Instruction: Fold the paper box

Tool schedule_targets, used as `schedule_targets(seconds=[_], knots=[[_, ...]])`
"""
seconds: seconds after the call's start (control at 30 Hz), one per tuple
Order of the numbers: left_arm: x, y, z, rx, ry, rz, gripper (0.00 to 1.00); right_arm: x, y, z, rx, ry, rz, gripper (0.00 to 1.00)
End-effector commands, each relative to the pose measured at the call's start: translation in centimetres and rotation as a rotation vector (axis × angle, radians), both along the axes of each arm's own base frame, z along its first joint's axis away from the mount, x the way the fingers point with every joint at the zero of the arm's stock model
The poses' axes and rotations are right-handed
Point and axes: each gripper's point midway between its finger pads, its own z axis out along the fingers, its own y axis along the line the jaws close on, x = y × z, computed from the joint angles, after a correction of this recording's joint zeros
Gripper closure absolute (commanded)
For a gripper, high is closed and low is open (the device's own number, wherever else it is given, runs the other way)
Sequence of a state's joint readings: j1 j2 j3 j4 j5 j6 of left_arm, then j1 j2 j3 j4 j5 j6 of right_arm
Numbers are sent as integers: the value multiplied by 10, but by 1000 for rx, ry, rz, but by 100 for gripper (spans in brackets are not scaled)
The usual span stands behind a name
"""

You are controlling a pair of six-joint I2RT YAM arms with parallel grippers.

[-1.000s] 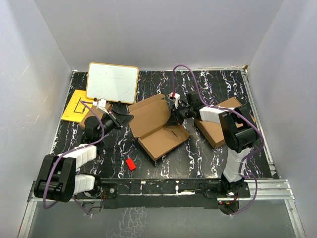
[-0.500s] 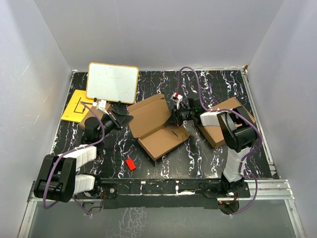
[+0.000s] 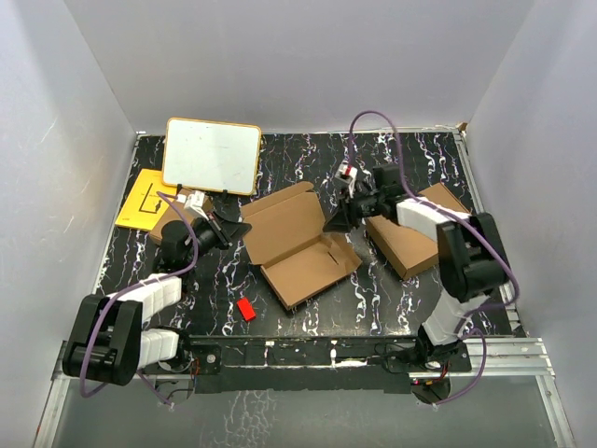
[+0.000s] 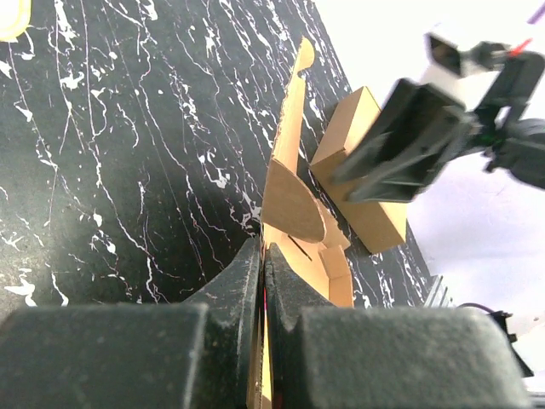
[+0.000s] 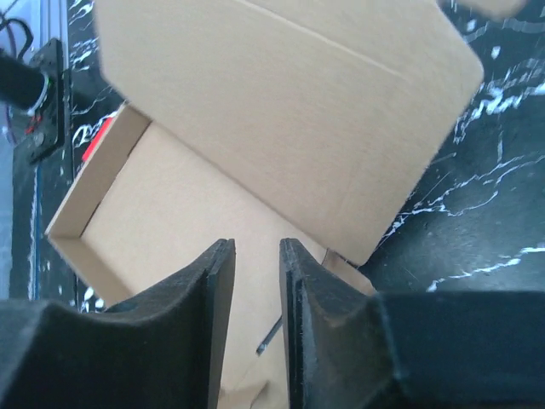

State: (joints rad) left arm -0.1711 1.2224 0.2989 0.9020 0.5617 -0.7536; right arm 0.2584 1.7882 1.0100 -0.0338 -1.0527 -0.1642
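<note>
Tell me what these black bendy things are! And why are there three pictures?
They are two robot arms, bolted to the near edge of a table. Each ends in a two-finger gripper, like a pincher. The big picture looks down from a camera above and behind them. The other two come from small cameras on the wrists, so you see each arm's own fingers close up. In the middle lies an open paper box of thin brown cardboard, which the robot should fold. The left gripper is pinched shut on its edge. The right gripper hangs over the box, fingers a little apart, holding nothing. Also there: a whiteboard, a yellow sheet, a small red thing and another brown box.
</note>
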Motion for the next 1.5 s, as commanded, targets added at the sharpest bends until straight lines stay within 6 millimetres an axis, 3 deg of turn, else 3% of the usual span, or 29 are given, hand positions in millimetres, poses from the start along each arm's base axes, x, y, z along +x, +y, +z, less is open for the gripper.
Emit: schedule_targets(seconds=[0.0, 0.07, 0.17, 0.3, 0.37, 0.6, 0.77, 1.47], knots=[[0, -2, 19, 42, -115, -27, 100, -28, -13, 63, 45, -277, 189, 64], [-1, -1, 21, 56, -135, -28, 100, -41, -24, 68, 6, -346, 211, 61], [-3, 0, 26, 69, -174, -27, 100, -74, -36, 60, -30, -377, 271, 51], [-7, 3, 30, 85, -227, -21, 100, -123, -56, 30, -104, -492, 436, 34], [-9, 4, 33, 88, -251, -14, 100, -132, -64, 14, -156, -492, 440, 29], [-12, 4, 37, 84, -278, -15, 100, -103, -87, -27, -376, -503, 291, 29], [-14, 3, 38, 70, -285, -18, 100, -96, -78, -41, -387, -458, 290, 37], [-16, 2, 39, 46, -281, -23, 100, -91, -50, -53, -444, -526, 305, 59]])
